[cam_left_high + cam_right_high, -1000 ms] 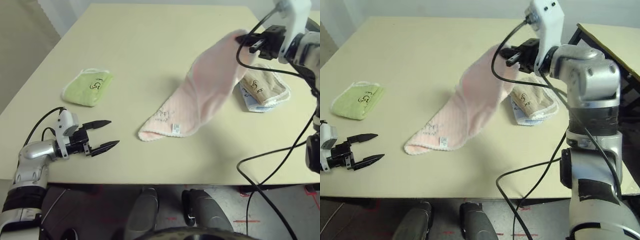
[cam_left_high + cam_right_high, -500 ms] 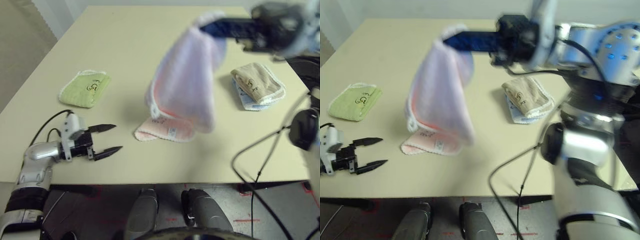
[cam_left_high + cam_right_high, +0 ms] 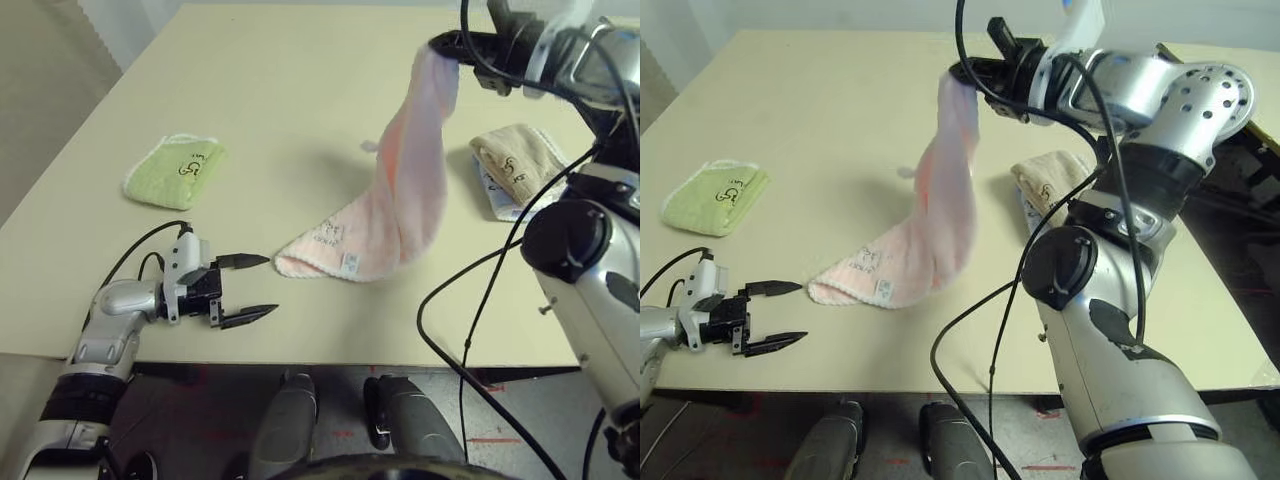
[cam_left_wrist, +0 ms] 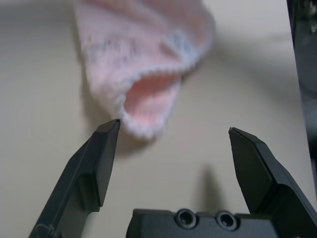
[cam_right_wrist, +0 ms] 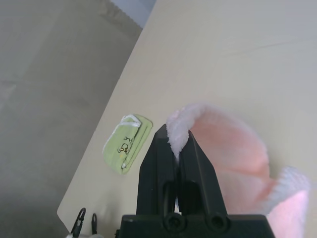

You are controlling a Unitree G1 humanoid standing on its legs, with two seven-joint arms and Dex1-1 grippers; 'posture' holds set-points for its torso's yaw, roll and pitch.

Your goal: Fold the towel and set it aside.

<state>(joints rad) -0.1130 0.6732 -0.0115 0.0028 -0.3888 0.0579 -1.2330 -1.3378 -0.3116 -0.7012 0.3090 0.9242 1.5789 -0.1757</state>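
The pale pink towel [image 3: 405, 190] hangs from one corner high over the table's middle, and its lower end with the white care tag [image 3: 351, 260] rests on the tabletop. My right gripper [image 3: 447, 44] is shut on that raised corner, which pokes out between the fingers [image 5: 174, 134] in the right wrist view. My left gripper [image 3: 256, 288] stands open low over the table near the front edge, just left of the towel's resting end [image 4: 148, 106], not touching it.
A green folded towel [image 3: 176, 172] lies at the left. A beige folded towel [image 3: 518, 160] sits on a blue one at the right, behind my right arm. Black cables [image 3: 470, 300] hang from the right arm. The table's front edge [image 3: 330, 358] runs just below the left gripper.
The right gripper has swung the held corner left and then back toward the right, staying high. The left gripper has moved right, closer to the towel's resting end.
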